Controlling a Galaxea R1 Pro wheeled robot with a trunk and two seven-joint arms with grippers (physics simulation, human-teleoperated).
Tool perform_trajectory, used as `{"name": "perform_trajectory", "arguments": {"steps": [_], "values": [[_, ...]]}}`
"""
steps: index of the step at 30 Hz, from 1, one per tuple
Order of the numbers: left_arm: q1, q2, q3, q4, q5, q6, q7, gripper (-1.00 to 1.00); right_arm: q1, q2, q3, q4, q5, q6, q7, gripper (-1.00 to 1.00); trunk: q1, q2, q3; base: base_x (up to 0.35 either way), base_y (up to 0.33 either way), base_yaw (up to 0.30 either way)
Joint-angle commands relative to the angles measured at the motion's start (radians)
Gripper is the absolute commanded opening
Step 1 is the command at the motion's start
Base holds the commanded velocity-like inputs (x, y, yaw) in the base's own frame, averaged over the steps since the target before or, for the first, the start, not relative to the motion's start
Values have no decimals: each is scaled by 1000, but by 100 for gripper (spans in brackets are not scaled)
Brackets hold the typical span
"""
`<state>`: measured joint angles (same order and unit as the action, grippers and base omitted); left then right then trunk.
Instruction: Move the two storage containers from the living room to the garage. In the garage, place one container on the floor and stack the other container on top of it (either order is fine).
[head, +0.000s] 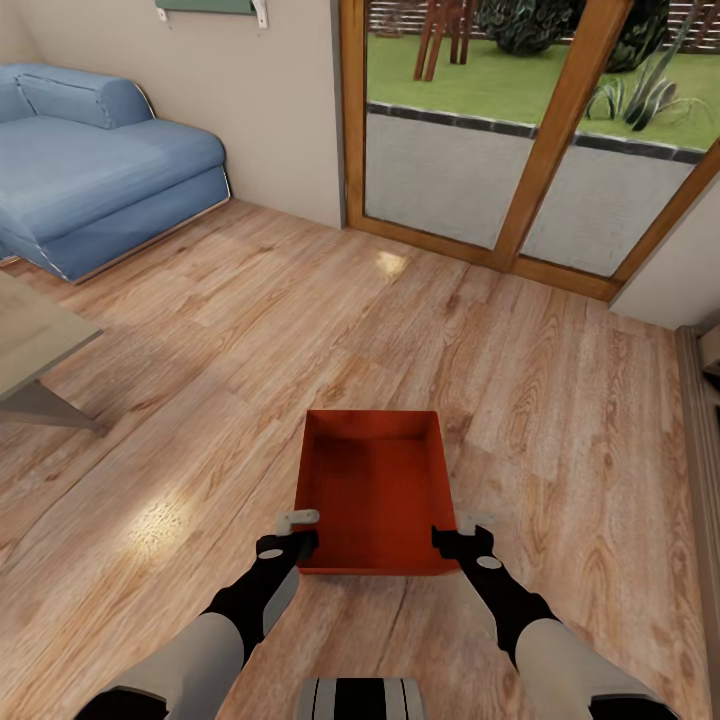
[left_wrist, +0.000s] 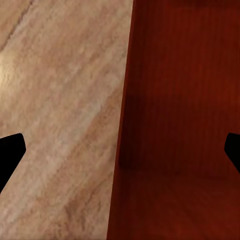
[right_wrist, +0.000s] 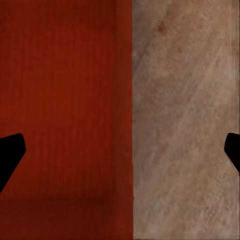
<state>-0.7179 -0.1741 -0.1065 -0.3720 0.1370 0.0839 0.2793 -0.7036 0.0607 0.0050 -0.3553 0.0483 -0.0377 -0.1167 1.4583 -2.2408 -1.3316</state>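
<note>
One orange-red storage container (head: 372, 490) sits low and central in the head view, toward six o'clock, over the light wood plank floor (head: 250, 330) of the living room. Its open top faces up and the inside is bare.

The left gripper (head: 297, 530) is at the bin's near left corner, around seven o'clock from its middle, and the right gripper (head: 462, 534) is at the near right corner, around five o'clock. Each black wrist ends right at the rim.

In the left wrist view the two dark fingertips (left_wrist: 11, 152) stand wide apart, one over the planks and one over the red interior, with the container wall (left_wrist: 125, 125) running between them. The right wrist view shows the same thing mirrored: fingertips (right_wrist: 10, 155) spread wide, straddling the wall edge (right_wrist: 132, 120), red inside on one side, wood on the other. Both sets of jaws are spread, with a bin wall in each gap and no pad pressing on it; from here I cannot tell whether the bin rests on the floor or is lifted.

A blue sofa (head: 90, 160) sits at ten o'clock, a pale table corner (head: 35, 350) at nine, and wood-framed glass doors (head: 520, 130) at one o'clock, with lawn beyond.
</note>
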Motion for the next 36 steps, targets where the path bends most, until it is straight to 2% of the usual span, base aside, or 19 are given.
{"name": "perform_trajectory", "arguments": {"steps": [1, 4, 8, 36], "values": [[0, 1, -9, -2, 10, 5, 8, 100, 0, -10, 1, 1, 5, -2, -4, 100, 0, 0, -1, 0, 0, 0], [0, 1, -9, -2, 10, 5, 8, 100, 0, -27, 1, 2, 4, -2, 2, 100, 0, 0, -1, 0, 0, 0], [0, 1, -8, -2, 10, 5, 8, 100, 0, -34, 1, 2, 4, -2, 11, 100, 0, 0, -1, 0, 0, 0], [0, 1, -7, -2, 12, 5, 7, 100, 0, -28, 2, 3, 4, -2, 14, 100, 0, 0, -1, 0, 0, 0]]}}
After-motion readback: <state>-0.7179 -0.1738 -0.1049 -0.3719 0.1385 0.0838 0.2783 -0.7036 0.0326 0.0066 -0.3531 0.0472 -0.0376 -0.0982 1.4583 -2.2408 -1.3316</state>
